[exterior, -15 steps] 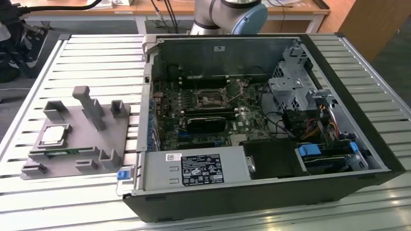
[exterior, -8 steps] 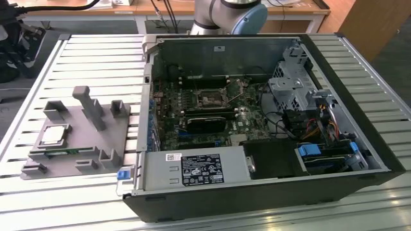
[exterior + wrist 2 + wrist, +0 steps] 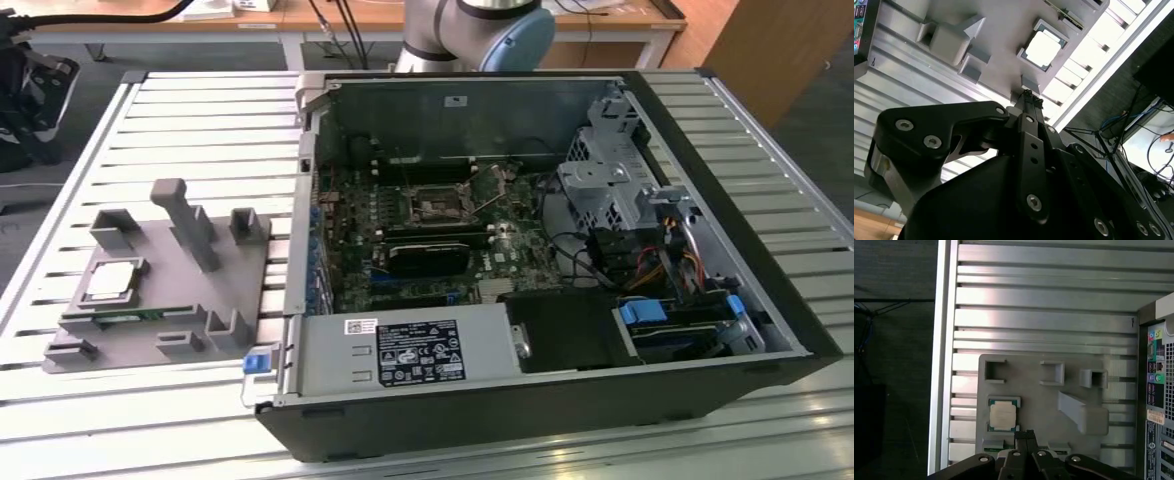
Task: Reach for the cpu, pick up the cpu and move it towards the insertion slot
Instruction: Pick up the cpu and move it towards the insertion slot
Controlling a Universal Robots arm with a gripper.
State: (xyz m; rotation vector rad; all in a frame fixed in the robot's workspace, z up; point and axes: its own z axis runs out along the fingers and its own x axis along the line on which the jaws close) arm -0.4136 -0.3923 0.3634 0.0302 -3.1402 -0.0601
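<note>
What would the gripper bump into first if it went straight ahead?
The gripper would probably hit the grey fixture, just beside the cpu, not the cpu itself. Depth is hard to judge.

Arm [image 3: 497,28]: silver-grey tube, pale blue joint cap. Gripper [image 3: 1027,97] in both wrist views [image 3: 1026,434]: matte black, chunky linkage plates, narrow fingers, round silver screw heads [image 3: 932,142] at pivots.

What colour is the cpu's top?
Pale silvery; the cpu shows best in the first wrist view.
</note>
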